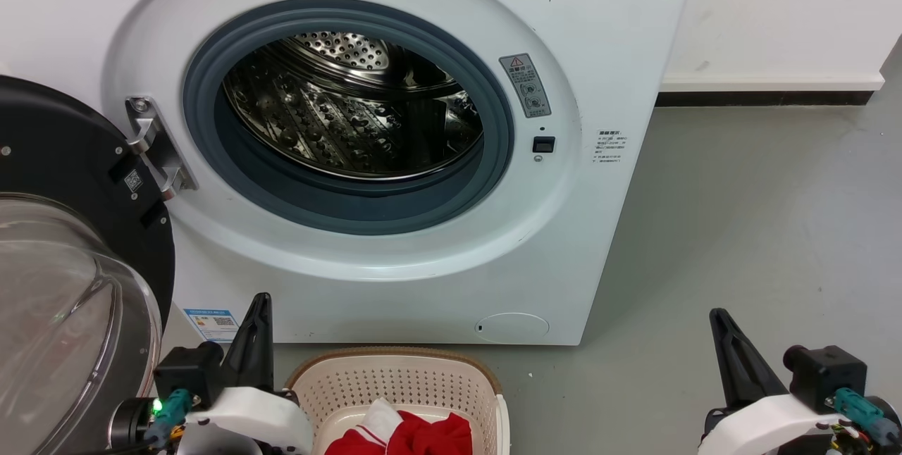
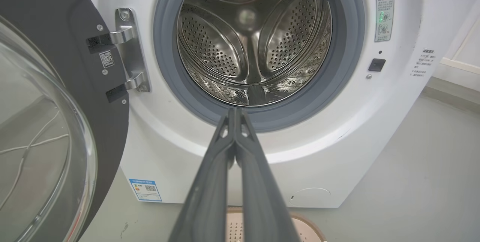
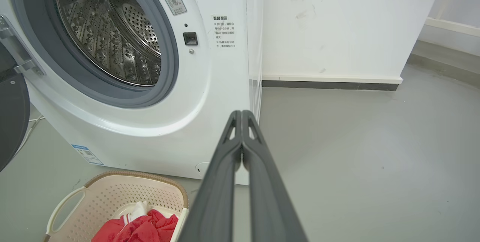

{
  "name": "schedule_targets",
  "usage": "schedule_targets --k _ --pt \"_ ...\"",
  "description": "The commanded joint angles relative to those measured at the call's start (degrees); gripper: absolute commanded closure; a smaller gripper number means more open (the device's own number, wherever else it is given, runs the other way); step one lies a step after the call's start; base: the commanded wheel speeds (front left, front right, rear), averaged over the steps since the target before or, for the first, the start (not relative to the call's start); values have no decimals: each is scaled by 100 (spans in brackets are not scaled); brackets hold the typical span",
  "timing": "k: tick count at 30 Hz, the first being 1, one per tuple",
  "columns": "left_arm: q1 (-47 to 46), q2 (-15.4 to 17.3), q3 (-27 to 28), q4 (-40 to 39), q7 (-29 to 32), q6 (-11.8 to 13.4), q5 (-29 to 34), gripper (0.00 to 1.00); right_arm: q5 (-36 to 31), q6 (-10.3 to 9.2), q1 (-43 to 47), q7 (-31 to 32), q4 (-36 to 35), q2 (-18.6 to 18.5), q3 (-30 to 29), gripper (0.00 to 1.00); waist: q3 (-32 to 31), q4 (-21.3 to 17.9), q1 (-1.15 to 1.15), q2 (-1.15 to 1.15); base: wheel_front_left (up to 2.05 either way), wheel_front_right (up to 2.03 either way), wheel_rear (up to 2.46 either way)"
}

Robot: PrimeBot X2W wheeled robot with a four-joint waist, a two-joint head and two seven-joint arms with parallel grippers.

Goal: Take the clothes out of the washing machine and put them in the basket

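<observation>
Machine point(image 1: 423, 286): white front-loader filling the upper left and centre of the head view; its top is cut off by the frame edge.
Drum point(image 1: 352, 110): perforated steel seen through the grey-rimmed porthole; its lower front is hidden behind the seal.
Door point(image 1: 63, 159): swung open at the left edge, black frame and glass bowl, partly cut off.
Basket point(image 1: 394, 377): on the floor point(image 1: 740, 229) just before the machine, bottom centre; its near half is cut off. In the left wrist view a sliver of rim point(image 2: 307, 230) peeks from behind the fingers.
Clothes point(image 1: 416, 437): red fabric with white trim lying in the basket, cut by the bottom edge; the right wrist view shows the heap point(image 3: 138, 227) at lower left. How many pieces, I cannot tell.
Left gripper point(image 1: 261, 303): lower left, beside the basket, fingers pressed together and empty, as its wrist view point(image 2: 236, 111) confirms.
Right gripper point(image 1: 719, 318): lower right, well apart from the basket, fingers closed on nothing point(image 3: 241, 112).
Labels point(image 1: 525, 85): print too small to read.
</observation>
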Motion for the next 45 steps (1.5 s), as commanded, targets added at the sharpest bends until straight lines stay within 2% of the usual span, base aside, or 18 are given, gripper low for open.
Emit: schedule_targets --k 1,20,45 --pt "-108 5 89 -60 48 -51 -232 100 283 0 -67 7 -66 -6 -1 100 1 1 0 0 0 0 0" --pt "-218 -212 448 107 455 -336 -2074 100 2489 -1 -340 150 254 -87 -60 100 14 0 0 0 0 0 0" --pt "-347 -449 851 303 910 -654 -4091 100 4845 -2 -615 336 587 -126 -167 100 33 0 0 0 0 0 0"
